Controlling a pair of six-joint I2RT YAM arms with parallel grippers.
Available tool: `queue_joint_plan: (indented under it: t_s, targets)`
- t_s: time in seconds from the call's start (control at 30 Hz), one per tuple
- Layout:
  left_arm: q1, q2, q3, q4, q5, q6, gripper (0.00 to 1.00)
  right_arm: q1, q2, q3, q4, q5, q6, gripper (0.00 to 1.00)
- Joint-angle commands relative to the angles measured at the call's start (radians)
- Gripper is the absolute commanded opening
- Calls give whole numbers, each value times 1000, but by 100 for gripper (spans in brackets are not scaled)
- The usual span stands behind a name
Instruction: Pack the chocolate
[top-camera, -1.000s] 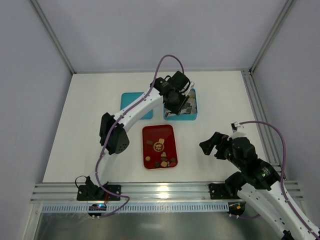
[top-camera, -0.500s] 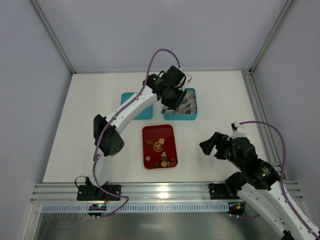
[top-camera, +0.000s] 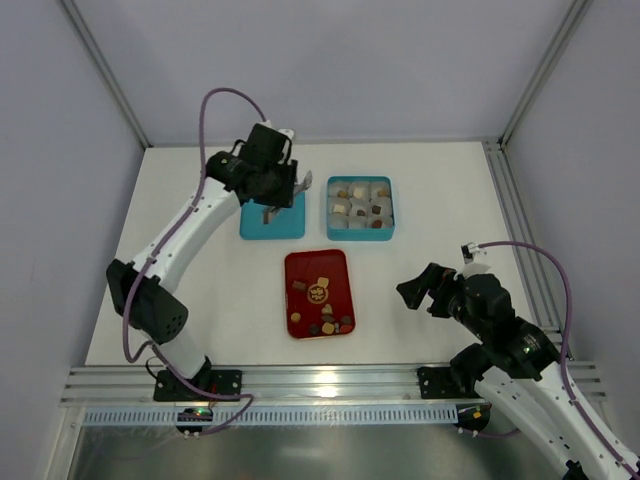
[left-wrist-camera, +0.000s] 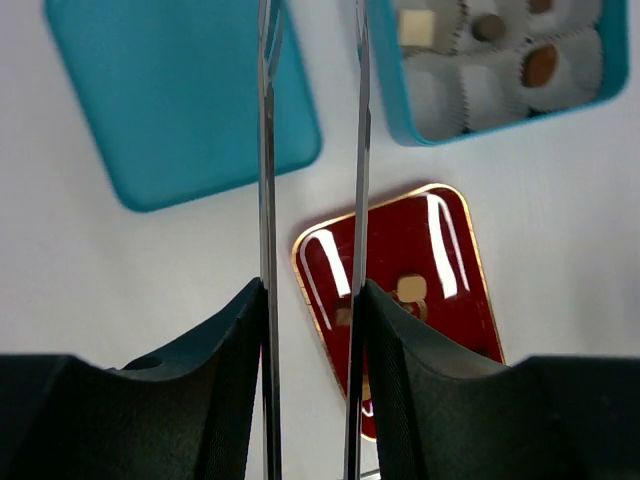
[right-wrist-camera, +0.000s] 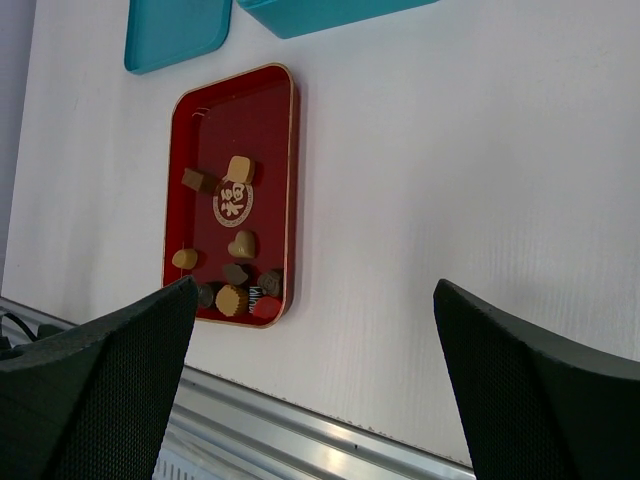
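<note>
Several small chocolates lie on the red tray, mostly at its near end; they also show in the right wrist view. A few chocolates sit in paper cups inside the teal box. My left gripper hovers over the teal lid, left of the box. Its long thin metal blades stand apart with nothing between them. My right gripper is wide open and empty, right of the tray. The left wrist view shows the tray, a tan piece and the box.
The teal lid lies flat left of the box. Two paper cups in the box hold nothing. An aluminium rail runs along the table's near edge, with a frame post at the right. The right wrist view shows the tray and lid.
My left arm has swung left, from over the teal box to over the lid. The box's cups are now uncovered. The right arm has not moved.
</note>
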Motion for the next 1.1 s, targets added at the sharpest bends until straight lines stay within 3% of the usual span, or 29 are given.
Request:
queue_joint_plan:
  t_s: [0.0, 0.2, 0.53, 1.07]
  targets:
    - [122, -138, -110, 86, -156, -98, 42, 2, -1, 0, 62, -14, -13, 100]
    - [385, -288, -362, 195, -136, -153, 42, 4, 30, -12, 102, -48, -23, 100]
    - [624, -235, -490, 345, -46, -126, 43, 4, 65, -12, 139, -73, -33, 100]
    - [692, -54, -545, 482, -63, -176, 44, 4, 41, -29, 121, -69, -33, 100]
